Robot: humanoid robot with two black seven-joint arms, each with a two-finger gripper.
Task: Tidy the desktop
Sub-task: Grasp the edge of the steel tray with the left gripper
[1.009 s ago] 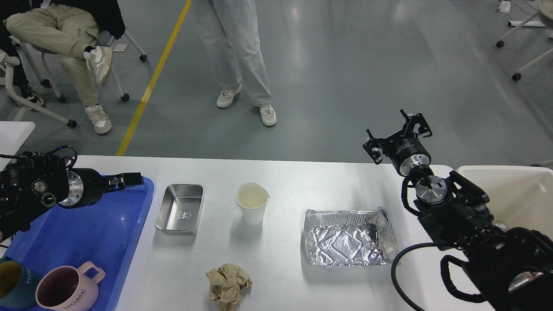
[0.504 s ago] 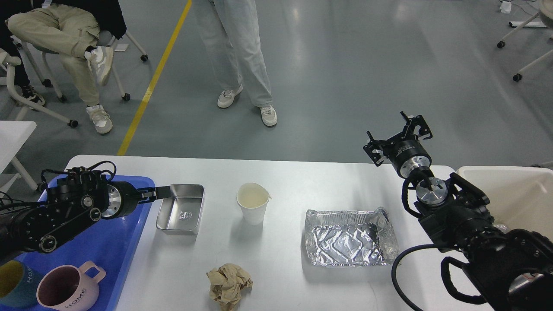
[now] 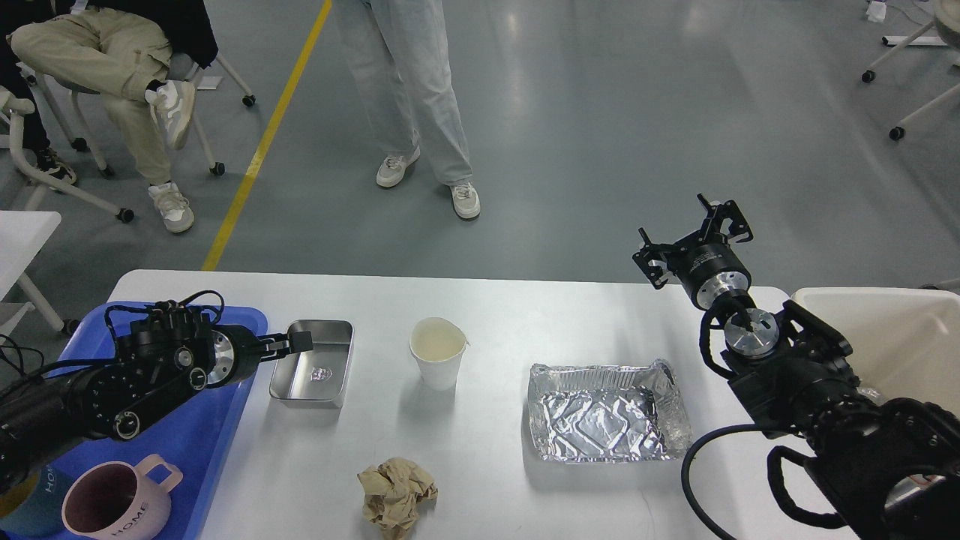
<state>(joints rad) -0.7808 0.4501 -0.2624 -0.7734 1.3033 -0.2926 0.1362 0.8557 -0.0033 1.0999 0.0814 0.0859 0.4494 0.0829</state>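
Note:
The white desktop [image 3: 525,315] carries a small steel tray [image 3: 313,365], a white paper cup [image 3: 438,358], a crumpled foil tray [image 3: 604,415] and a crumpled brown paper ball [image 3: 396,495]. My left gripper [image 3: 294,345] reaches from the left, its fingertips at the steel tray's left rim and just over its inside. I cannot make out whether its fingers are apart. My right gripper [image 3: 686,238] hangs above the desktop's far right edge with its fingers spread, holding nothing.
A blue plastic tray [image 3: 225,420] at the left holds a pink mug [image 3: 112,502] and a dark mug [image 3: 22,510]. A cream bin [image 3: 885,337] stands at the right. People sit and stand beyond the far edge.
My left arm has swung right from over the blue tray, bringing its gripper to the steel tray's left rim. My right arm has stayed almost still.

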